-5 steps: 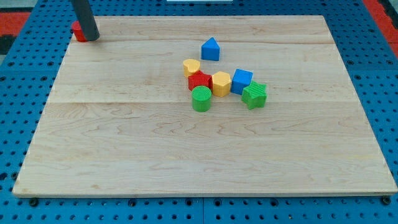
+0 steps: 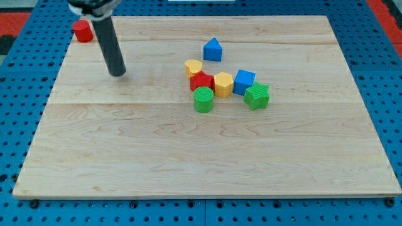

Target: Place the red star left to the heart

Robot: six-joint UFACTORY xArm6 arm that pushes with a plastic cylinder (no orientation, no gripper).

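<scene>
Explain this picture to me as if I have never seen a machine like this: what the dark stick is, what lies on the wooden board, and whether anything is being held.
The dark stick is the end of a robot arm. It has no gripper, only a straight rod, and my tip slides along the wooden board to push blocks. It holds nothing.

There is one camera, looking down at the board from the side nearer the view's bottom.

Near the board's middle lies a cluster: a yellow heart, a red star just below it, a green cylinder, a yellow hexagon-like block, a blue cube and a green star. A blue triangular block sits apart, above them. A red cylinder stands at the top left corner.

My tip is well left of the cluster, touching no block, below and right of the red cylinder.
</scene>
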